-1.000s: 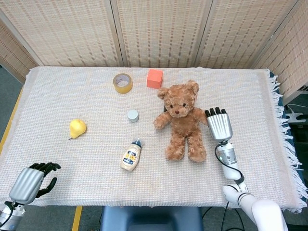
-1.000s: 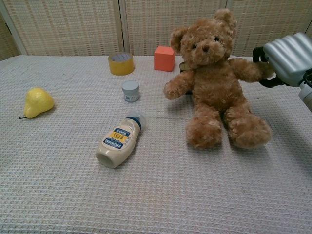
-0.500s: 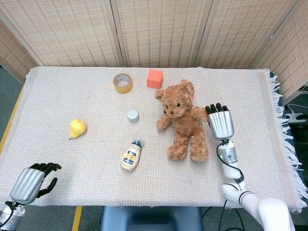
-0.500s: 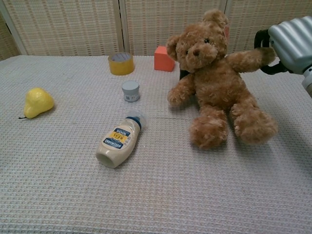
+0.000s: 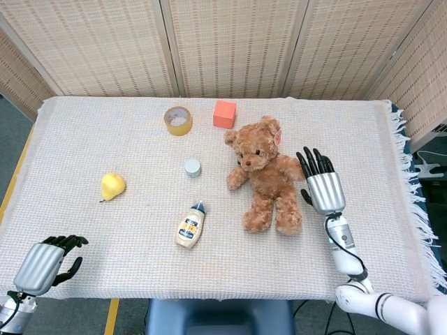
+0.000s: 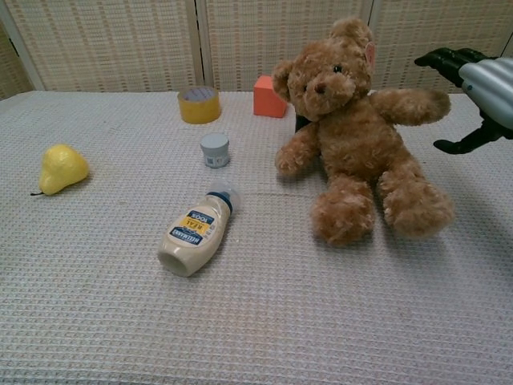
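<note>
Sitting just left of right hand (image 5: 321, 185) spread fingers (image 6: 445, 58): teddy bear (image 5: 267, 176), apart

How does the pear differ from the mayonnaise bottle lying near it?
The pear is plain yellow; the mayonnaise bottle is cream with a printed label and a blue neck. The pear is small and rounded; the bottle is longer and lies on its side, cap pointing away from the robot. Both rest untouched on the woven tablecloth.
</note>
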### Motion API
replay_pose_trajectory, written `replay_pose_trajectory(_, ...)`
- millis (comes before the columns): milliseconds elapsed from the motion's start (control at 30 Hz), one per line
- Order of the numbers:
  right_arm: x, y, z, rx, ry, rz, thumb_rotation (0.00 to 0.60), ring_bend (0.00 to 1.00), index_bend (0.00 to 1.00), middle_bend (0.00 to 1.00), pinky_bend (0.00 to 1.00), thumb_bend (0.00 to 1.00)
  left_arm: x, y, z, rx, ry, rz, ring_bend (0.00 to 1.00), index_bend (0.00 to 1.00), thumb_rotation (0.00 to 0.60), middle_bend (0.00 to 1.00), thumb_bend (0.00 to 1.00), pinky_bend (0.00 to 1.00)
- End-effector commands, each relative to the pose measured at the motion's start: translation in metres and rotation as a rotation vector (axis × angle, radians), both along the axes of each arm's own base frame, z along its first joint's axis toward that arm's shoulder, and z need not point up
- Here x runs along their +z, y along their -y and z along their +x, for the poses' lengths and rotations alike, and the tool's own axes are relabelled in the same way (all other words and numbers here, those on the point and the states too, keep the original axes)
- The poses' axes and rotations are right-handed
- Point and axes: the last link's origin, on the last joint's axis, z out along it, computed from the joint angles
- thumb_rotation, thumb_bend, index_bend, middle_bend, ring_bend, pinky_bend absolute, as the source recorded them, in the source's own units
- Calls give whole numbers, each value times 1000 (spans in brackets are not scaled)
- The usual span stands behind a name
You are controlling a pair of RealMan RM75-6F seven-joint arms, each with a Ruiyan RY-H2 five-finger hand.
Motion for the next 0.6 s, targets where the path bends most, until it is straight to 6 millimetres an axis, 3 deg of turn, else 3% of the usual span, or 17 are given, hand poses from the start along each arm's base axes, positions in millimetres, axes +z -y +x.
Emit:
replay_pose_trajectory(33, 42, -81, -18, -122, -27, 164, 600, 0, 0, 0, 157, 121, 0, 0, 0, 7, 2, 1, 449, 373, 600, 427, 429, 488)
replay_pose_trajectory(167, 75, -140, -32, -167, -86, 161, 600, 0, 0, 0, 157, 121, 1, 1, 1, 0, 0, 7, 450, 373, 600, 429, 429, 488)
replay_pose_trajectory(333, 96, -185, -63, -186, -84, 83, 600, 0, 0, 0, 158, 121, 0, 1, 2, -4, -2, 8, 450, 373, 600, 436, 429, 488)
replay_pose_trajectory(433, 102, -194, -75, -222, -67, 56, 600, 0, 0, 0, 158, 121, -1, 1, 2, -1, -11, 6, 450, 373, 600, 437, 429, 489)
replay_pose_trajectory(600, 104, -195, -75, -200, -77, 42, 600, 0, 0, 0, 159, 121, -4, 1, 3, -8, -23, 3, 452, 373, 600, 439, 429, 488)
